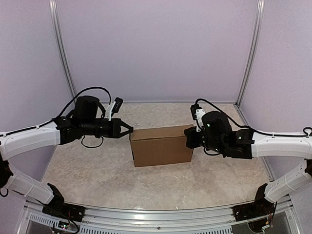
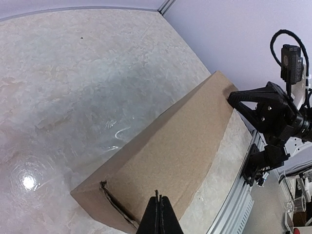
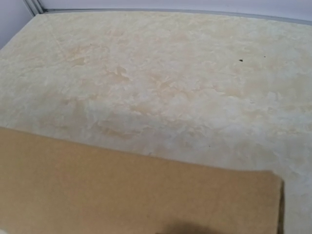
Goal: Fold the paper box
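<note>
The paper box (image 1: pixel 162 145) stands in the middle of the table as a closed plain brown cardboard block. My left gripper (image 1: pixel 130 130) is shut, its tips at the box's upper left end. In the left wrist view the shut tips (image 2: pixel 159 195) hover over the box's top face (image 2: pixel 170 146), next to a slit at the near end. My right gripper (image 1: pixel 187 138) presses against the box's right end and shows in the left wrist view at the far corner (image 2: pixel 234 100). The right wrist view shows the table and the box's top (image 3: pixel 122 190) but no fingers.
The table (image 1: pixel 97 170) has a pale marbled top. Lilac walls with metal posts (image 1: pixel 63 53) enclose the back and sides. A metal rail (image 1: pixel 156 217) runs along the near edge, with both arm bases on it.
</note>
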`<state>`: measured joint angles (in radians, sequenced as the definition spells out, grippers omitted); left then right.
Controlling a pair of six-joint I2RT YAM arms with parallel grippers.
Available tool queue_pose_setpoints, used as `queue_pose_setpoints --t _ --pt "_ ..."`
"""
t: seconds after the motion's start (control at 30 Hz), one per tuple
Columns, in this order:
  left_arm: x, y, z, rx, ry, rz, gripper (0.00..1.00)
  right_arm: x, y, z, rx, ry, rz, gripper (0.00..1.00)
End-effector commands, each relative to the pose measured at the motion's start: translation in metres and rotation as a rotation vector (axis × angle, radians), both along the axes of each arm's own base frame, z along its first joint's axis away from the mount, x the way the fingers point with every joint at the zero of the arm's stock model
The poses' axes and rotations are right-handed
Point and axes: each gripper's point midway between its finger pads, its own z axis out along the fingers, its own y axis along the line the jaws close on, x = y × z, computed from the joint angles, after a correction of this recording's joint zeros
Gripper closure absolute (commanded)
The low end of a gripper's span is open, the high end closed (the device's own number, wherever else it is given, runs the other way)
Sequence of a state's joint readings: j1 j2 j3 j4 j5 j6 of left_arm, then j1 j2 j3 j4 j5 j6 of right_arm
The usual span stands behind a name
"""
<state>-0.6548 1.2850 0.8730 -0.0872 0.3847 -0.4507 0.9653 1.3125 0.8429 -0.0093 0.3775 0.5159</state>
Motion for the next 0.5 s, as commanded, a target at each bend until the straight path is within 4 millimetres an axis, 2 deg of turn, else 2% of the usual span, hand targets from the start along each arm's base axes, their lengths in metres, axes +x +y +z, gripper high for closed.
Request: queue_pose_setpoints --t 0.0,0.1,0.2,0.33,0.47 --pt "0.008 -0.006 0.043 -0.002 -0.082 -0.034 1.00 -0.009 -0.011 -0.017 -0.113 0.074 0.018 1.00" --pt "0.011 -0.015 0.069 -0.033 -0.121 -0.054 1.00 -0.005 -0.005 0.010 -0.082 0.038 0.025 1.00" --pt "0.008 -0.032 0.081 -0.051 -0.141 -0.092 1.00 -0.002 -0.004 0.033 -0.056 0.003 0.021 1.00" --pt "0.005 -0.056 0.073 -0.045 -0.124 -0.145 1.00 0.002 -0.010 0.058 -0.059 -0.039 -0.009 1.00" --pt "0.007 -0.071 0.049 -0.029 -0.078 -0.164 1.00 0.004 -0.021 0.068 -0.085 -0.064 -0.043 1.00"
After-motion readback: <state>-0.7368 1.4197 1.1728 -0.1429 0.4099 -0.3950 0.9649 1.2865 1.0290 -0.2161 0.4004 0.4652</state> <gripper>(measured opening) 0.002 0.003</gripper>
